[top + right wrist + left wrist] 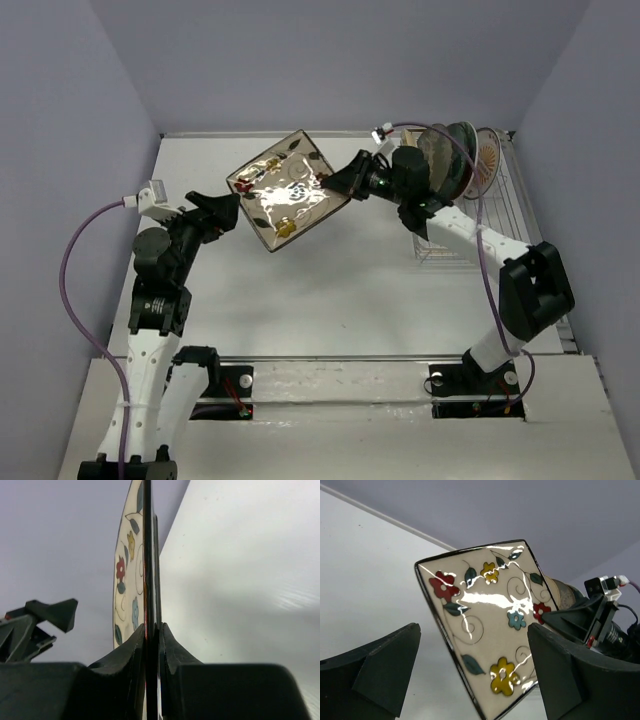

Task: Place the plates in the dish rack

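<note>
From above, the square floral plate (pixel 285 190) hangs in the air over the far middle of the tabletop (pixel 330 300), tilted, with its painted face turned up toward the camera. My right gripper (pixel 335 183) is pinched on its right edge. My left gripper (pixel 228 205) sits just off its left corner with the jaws spread wide and nothing in them. The dish rack (pixel 450 255) stands at the far right corner of the tabletop, behind my right wrist, with the other plates (pixel 455 160) already standing on edge in it. So the plate has to travel rightward, and my right arm is the nearer one. In the left wrist view, the square floral plate (pixel 490 630) floats between and beyond the parted fingers of my left gripper (pixel 472 645), apart from both, while my right gripper (pixel 550 616) bites its far edge. In the right wrist view, my right gripper (pixel 152 630) is clamped tight on the rim and the square floral plate (pixel 131 570) runs straight out from the jaws, seen edge-on. I judge that this thin edge is what must line up with a free slot between the prongs.
</note>
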You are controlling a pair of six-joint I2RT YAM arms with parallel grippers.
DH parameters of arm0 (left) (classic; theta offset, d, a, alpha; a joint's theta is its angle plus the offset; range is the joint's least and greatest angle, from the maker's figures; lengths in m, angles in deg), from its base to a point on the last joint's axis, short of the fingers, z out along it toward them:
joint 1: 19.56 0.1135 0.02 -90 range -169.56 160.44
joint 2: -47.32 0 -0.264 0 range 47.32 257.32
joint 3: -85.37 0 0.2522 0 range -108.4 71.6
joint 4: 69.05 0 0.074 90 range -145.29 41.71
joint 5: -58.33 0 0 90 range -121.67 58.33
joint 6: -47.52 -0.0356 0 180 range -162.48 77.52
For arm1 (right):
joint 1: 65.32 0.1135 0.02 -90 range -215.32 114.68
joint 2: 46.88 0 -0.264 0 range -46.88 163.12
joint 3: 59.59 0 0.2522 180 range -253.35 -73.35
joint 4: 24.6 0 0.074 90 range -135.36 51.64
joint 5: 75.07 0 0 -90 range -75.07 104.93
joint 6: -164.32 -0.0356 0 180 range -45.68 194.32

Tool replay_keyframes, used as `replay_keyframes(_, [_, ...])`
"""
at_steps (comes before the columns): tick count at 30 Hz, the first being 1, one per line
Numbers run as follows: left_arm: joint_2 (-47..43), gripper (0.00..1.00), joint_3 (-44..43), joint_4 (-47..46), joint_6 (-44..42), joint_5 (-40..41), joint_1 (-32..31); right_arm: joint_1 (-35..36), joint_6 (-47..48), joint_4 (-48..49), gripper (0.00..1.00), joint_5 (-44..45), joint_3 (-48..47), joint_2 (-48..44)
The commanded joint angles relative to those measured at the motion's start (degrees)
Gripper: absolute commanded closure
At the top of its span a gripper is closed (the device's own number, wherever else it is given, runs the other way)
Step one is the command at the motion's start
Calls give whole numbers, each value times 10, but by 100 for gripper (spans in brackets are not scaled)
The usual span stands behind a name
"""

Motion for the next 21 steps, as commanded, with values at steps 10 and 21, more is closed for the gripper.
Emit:
replay_keyframes(10, [13,1,26,-19,-11,-56,-2,-30,-25,28,93,-6,-62,-39])
replay_keyframes(21, [-43,1,9,70,-108,-173,-2,-199,42,-152,93,-9,-235,-96])
